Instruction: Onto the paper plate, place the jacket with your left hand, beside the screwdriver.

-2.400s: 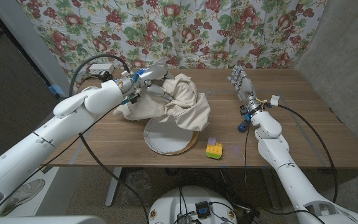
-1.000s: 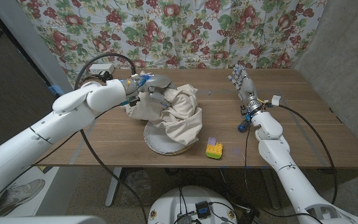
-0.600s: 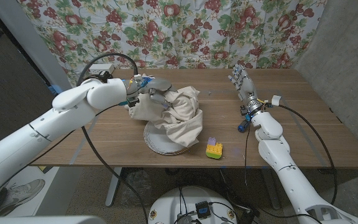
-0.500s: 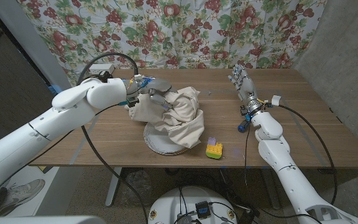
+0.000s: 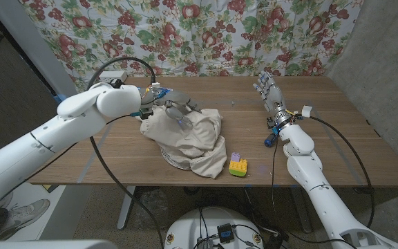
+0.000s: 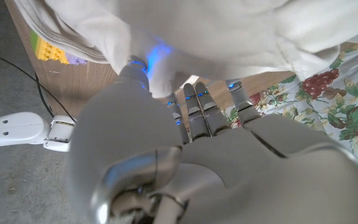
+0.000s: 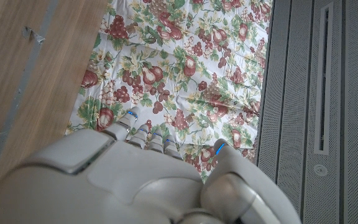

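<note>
The cream jacket point(image 5: 188, 138) lies slumped in a heap over the paper plate point(image 5: 171, 161), of which just a sliver of rim peeks out at the near left. My left hand point(image 5: 176, 107) hovers at the heap's far top, fingers stretched out and touching the cloth. In the left wrist view the left hand point(image 6: 197, 124) reaches straight into the white jacket point(image 6: 216, 31), with a fold lying against the thumb. My right hand point(image 5: 268, 90) stands upright at the right of the table, fingers apart and empty. I see no screwdriver; the jacket may cover it.
A small yellow, green and purple toy brick point(image 5: 238, 166) sits just right of the jacket's near corner. A small blue item point(image 5: 269, 140) lies beside my right wrist. A floral cloth point(image 5: 206, 34) hangs behind the table point(image 5: 337, 152).
The jacket, earlier bunched up and hanging from my left hand, has dropped and spread flat over the plate. My left hand stayed near the same spot. The right hand has not moved.
</note>
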`<state>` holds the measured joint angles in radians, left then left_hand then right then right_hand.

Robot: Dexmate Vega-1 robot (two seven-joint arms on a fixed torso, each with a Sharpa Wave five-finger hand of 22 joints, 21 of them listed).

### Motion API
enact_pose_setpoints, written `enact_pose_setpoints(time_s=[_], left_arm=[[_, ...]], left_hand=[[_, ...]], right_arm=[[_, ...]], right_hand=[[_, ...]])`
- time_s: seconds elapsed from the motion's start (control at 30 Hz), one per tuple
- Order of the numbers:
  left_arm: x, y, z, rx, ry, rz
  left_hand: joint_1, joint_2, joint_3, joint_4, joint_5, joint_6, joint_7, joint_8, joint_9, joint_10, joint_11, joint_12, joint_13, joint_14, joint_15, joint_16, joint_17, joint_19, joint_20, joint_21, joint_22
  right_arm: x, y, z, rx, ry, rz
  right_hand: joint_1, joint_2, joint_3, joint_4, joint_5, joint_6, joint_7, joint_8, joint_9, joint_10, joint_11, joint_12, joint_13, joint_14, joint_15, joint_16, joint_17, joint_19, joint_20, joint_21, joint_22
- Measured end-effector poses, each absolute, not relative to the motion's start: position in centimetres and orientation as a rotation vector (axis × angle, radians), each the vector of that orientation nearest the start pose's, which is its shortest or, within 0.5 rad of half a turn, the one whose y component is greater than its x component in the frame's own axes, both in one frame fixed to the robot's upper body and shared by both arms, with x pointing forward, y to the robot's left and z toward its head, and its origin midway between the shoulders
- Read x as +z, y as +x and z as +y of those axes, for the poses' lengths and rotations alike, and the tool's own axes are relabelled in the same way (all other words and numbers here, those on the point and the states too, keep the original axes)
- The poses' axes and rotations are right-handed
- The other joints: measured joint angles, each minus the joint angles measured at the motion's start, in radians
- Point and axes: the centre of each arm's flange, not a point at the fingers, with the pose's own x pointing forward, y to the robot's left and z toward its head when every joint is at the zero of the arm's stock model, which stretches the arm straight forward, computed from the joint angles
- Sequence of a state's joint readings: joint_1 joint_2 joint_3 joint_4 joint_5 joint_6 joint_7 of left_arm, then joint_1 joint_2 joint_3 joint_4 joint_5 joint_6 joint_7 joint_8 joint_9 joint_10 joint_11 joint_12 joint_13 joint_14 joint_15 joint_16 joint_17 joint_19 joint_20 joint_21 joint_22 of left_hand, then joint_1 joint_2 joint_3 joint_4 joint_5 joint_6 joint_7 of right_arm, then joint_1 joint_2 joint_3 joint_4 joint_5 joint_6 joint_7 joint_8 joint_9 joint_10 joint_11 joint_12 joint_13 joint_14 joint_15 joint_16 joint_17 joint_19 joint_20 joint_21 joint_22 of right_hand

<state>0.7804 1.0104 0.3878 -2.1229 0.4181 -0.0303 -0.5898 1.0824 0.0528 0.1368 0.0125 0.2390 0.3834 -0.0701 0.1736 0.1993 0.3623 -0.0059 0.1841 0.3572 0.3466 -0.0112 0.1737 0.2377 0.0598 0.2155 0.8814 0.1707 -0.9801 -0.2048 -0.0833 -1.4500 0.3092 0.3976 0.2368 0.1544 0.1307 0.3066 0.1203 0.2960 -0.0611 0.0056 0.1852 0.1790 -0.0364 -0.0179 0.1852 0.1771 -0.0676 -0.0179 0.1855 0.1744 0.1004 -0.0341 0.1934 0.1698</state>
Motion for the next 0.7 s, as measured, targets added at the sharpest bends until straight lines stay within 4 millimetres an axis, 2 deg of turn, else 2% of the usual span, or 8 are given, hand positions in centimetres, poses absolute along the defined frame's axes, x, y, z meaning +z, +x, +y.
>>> enact_pose_setpoints(time_s=[0.13,0.23,0.53,0.7], left_arm=[[8.34,49.06,19.58,-0.466,1.747,-0.648],[8.40,48.99,19.66,-0.464,1.747,-0.645],[8.58,48.83,19.95,-0.453,1.740,-0.650],[8.78,48.68,20.20,-0.443,1.729,-0.660]], left_hand=[[-0.022,-0.009,-0.019,0.012,0.008,-0.098,0.012,-0.004,-0.004,-0.080,0.017,0.000,-0.021,-0.062,0.035,0.004,-0.018,-0.019,0.000,-0.035,0.001],[-0.036,-0.007,-0.030,0.012,0.015,-0.157,0.022,-0.004,-0.004,-0.137,0.025,0.000,-0.035,-0.108,0.067,0.004,-0.028,-0.027,0.002,-0.058,0.004],[-0.049,-0.010,-0.046,0.019,0.024,-0.241,0.039,-0.004,-0.009,-0.218,0.051,0.000,-0.056,-0.180,0.114,0.004,-0.038,-0.056,0.001,-0.098,0.004],[-0.054,-0.015,-0.057,0.022,0.031,-0.279,0.034,-0.004,-0.009,-0.249,0.058,0.000,-0.066,-0.202,0.136,0.004,-0.043,-0.063,0.002,-0.116,0.004]], right_arm=[[-0.62,59.93,-24.37,0.283,-0.006,-0.859],[-0.62,59.90,-24.32,0.283,-0.007,-0.859],[-0.60,59.84,-24.14,0.284,-0.008,-0.859],[-0.60,59.83,-24.05,0.285,-0.011,-0.859]], right_hand=[[0.000,0.000,0.000,0.000,0.000,0.000,0.000,0.000,0.000,0.000,0.000,0.000,0.000,0.000,0.000,0.000,0.000,0.000,0.000,0.000,0.000],[0.000,0.000,0.000,0.000,0.000,0.000,0.000,0.000,0.000,0.000,0.000,0.000,0.000,0.000,0.000,0.000,0.000,0.000,0.000,0.000,0.000],[0.000,0.000,0.000,0.000,0.000,0.000,0.000,0.000,0.000,0.000,0.000,0.000,0.000,0.000,0.000,0.000,0.000,0.000,0.000,0.000,0.000],[0.000,0.000,0.000,0.000,0.000,0.000,0.000,0.000,0.000,0.000,0.000,0.000,0.000,0.000,0.000,0.000,0.000,0.000,0.000,0.000,0.000]])
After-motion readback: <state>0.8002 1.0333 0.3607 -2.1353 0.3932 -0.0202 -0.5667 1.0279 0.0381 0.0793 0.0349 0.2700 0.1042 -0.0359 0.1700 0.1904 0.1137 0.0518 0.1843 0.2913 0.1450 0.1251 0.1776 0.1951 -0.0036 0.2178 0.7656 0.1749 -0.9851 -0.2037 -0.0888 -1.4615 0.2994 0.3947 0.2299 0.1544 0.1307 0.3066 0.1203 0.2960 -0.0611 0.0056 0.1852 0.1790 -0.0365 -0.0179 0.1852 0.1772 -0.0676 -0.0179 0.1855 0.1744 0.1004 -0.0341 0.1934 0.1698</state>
